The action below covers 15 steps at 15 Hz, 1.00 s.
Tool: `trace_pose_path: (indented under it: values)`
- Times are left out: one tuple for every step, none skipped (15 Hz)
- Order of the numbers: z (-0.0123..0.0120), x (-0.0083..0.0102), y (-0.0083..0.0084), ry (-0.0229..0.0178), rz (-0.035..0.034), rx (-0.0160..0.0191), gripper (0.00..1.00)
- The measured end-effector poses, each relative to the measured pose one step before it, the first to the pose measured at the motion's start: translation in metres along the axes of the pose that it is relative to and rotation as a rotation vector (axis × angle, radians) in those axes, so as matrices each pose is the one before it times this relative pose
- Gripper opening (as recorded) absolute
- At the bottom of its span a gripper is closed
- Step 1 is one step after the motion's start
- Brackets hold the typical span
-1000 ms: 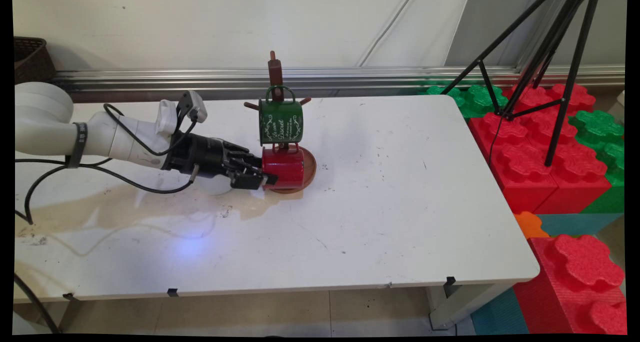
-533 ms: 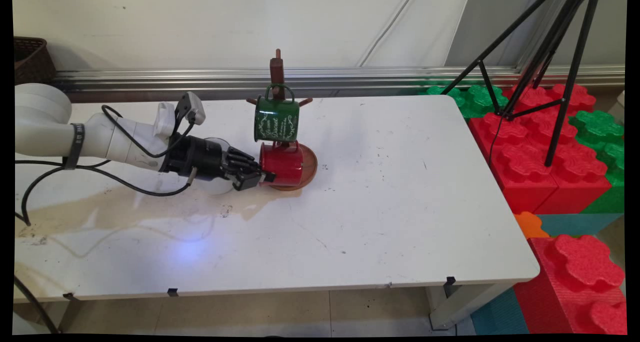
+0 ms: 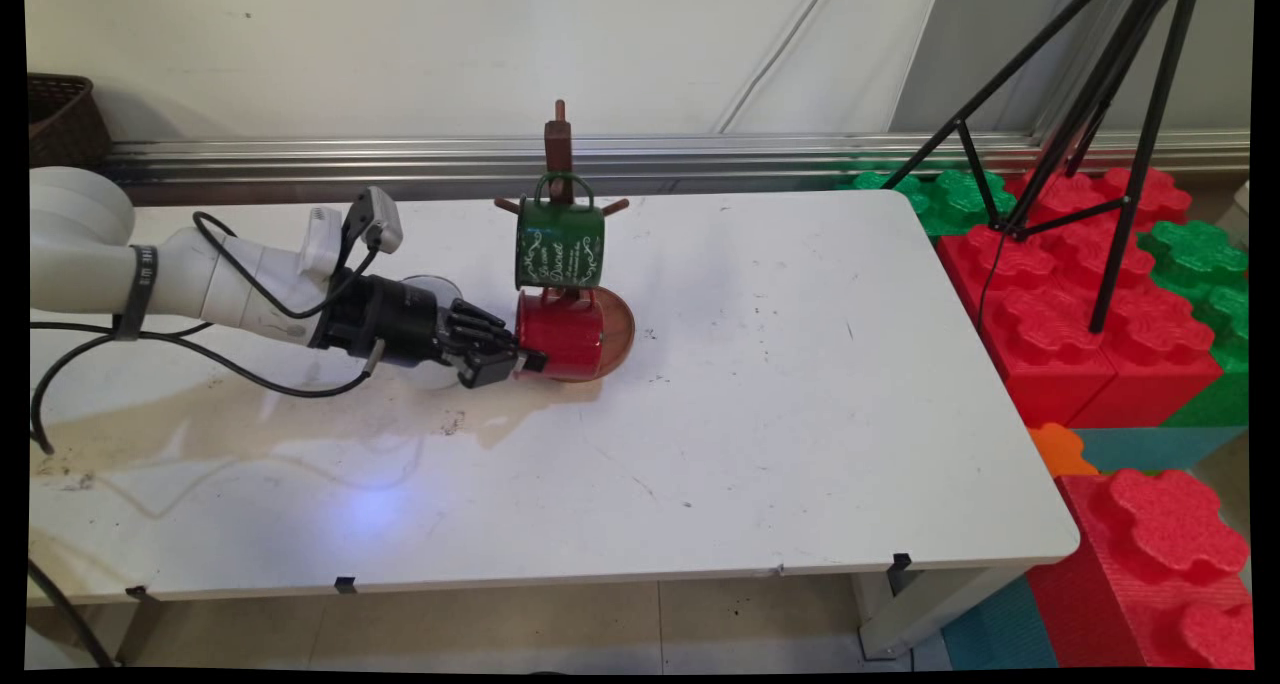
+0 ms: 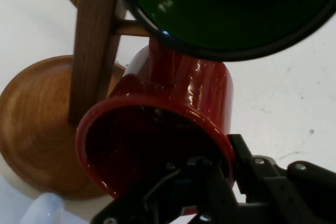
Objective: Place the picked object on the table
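On the white table [image 3: 760, 444], a wooden mug stand [image 3: 557, 144] is carrying a green mug [image 3: 560, 246] up high. A red mug [image 3: 562, 332] is sitting directly at the green one's 6 o'clock. The gripper [image 3: 515, 359], at the red mug's 9 o'clock, is clamping its rim.

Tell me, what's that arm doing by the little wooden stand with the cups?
The robot's hand is shut on the rim of a red mug, one finger inside it and one outside. The mug lies sideways at the wooden mug tree, over its round base. A green mug hangs from a peg just above. All of it stands on the white table.
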Motion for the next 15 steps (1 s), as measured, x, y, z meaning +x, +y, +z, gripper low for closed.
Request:
trace_pose_path:
  values:
    - [-0.00114, 0.00049, 0.00092, 0.00168, 0.00087, -0.00561, 0.00]
    - [-0.00070, 0.00079, 0.00058, 0.00187, 0.00160, -0.00396, 0.00]
    - [-0.00096, 0.00132, 0.00093, 0.00320, 0.00208, -0.00608, 0.00]
    - [-0.00128, 0.00197, 0.00093, 0.00466, 0.00305, -0.00662, 0.00]
    - [-0.00148, 0.00210, 0.00105, 0.00483, 0.00319, -0.00648, 0.00]
    - [-0.00147, 0.00157, 0.00101, 0.00389, 0.00247, -0.00530, 0.00]
    - [-0.00097, 0.00103, 0.00080, 0.00179, 0.00215, -0.00414, 0.00]
    - [-0.00144, 0.00132, 0.00116, 0.00195, 0.00249, -0.00625, 0.00]
    - [-0.00202, 0.00118, 0.00174, 0.00103, 0.00312, -0.00800, 0.00]
    - [-0.00216, 0.00088, 0.00195, -0.00036, 0.00279, -0.00815, 0.00]
    - [-0.00219, 0.00056, 0.00224, -0.00180, 0.00265, -0.00905, 0.00]
    - [-0.00207, 0.00045, 0.00223, -0.00141, 0.00235, -0.00797, 0.00]
    - [-0.00199, 0.00050, 0.00231, -0.00165, 0.00295, -0.00794, 0.00]
    - [-0.00219, 0.00061, 0.00260, -0.00234, 0.00299, -0.00970, 0.00]
    - [-0.00142, 0.00037, 0.00156, -0.00106, 0.00162, -0.00510, 0.00]
